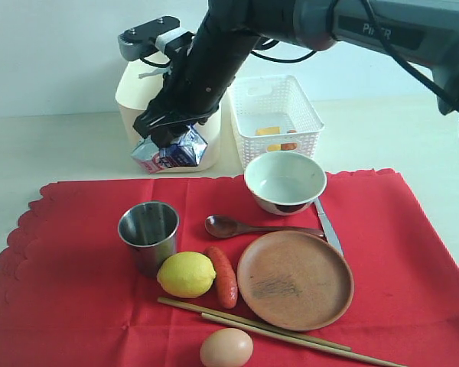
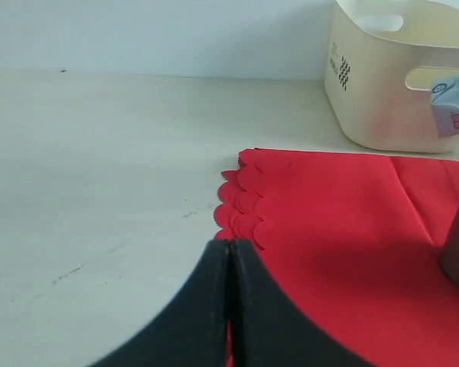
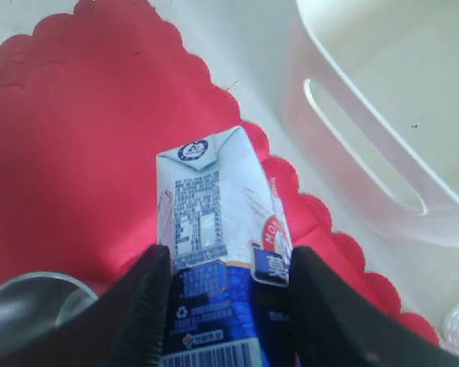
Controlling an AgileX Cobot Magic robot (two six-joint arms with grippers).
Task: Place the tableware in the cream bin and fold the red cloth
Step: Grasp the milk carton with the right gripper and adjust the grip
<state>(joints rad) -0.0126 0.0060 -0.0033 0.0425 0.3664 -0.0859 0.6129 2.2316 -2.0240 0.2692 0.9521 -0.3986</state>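
Fingers (image 3: 141,313) of the right gripper (image 3: 226,264) clamp the blue-white carton (image 3: 214,222) just beside the cream bin (image 3: 382,115), left gripper (image 2: 229,256) pinched closed, empty; tableware (image 1: 294,279), steel cup (image 1: 148,233) nearest them, lies unbinned on the unfolded red cloth (image 1: 76,260).

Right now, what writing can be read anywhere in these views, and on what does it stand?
"PiPER", on the grey robot arm, partly legible.
Small blue-white carton: fine print, barcode and logo too blurred to read.
Tall cream plastic bin: dark printed mark, unreadable.
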